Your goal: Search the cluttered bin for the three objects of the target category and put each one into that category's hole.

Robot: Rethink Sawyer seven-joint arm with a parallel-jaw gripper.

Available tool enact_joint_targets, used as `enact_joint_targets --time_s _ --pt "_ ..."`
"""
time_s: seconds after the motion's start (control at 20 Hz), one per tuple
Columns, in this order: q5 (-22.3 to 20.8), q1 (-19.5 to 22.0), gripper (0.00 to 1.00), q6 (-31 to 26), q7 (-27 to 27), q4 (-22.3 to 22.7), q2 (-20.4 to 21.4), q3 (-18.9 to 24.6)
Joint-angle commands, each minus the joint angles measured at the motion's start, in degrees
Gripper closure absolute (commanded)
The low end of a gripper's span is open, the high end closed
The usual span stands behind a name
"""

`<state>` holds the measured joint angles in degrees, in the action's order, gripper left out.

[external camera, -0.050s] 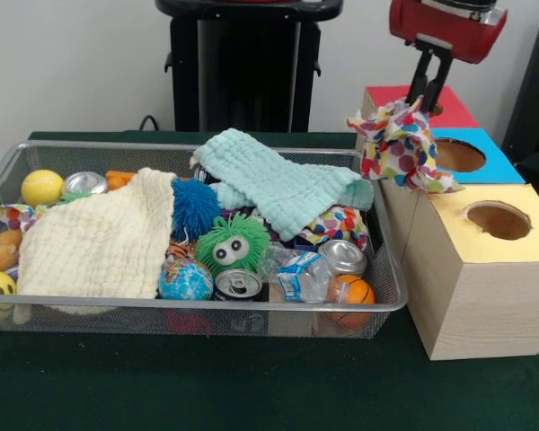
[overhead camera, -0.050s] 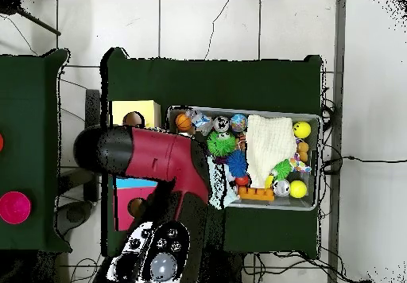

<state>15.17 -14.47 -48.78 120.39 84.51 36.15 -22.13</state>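
Front view: the gripper hangs over the row of boxes beside the wire bin, its black fingers pinched on a polka-dot cloth that dangles in front of the red-topped box and the blue-topped box. The gold-topped box, nearest the table's front edge, shows its round hole uncovered. Inside the bin a cream cloth covers the left half and a mint cloth lies along the far rim. What looks like another polka-dot cloth peeks from under the mint one. A green fuzzy toy, a globe ball and soda cans crowd the bin's front edge.
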Motion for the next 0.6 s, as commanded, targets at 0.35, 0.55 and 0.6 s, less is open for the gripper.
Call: enact_joint_targets --time_s 0.35,0.55,0.6 --pt "4.2 -3.8 1.00 2.5 21.4 9.6 -3.3 0.7" --pt "5.1 -4.0 1.00 3.4 21.4 10.3 -3.5 1.2" --pt "5.1 -4.1 1.00 3.1 21.7 10.1 -3.7 1.1"
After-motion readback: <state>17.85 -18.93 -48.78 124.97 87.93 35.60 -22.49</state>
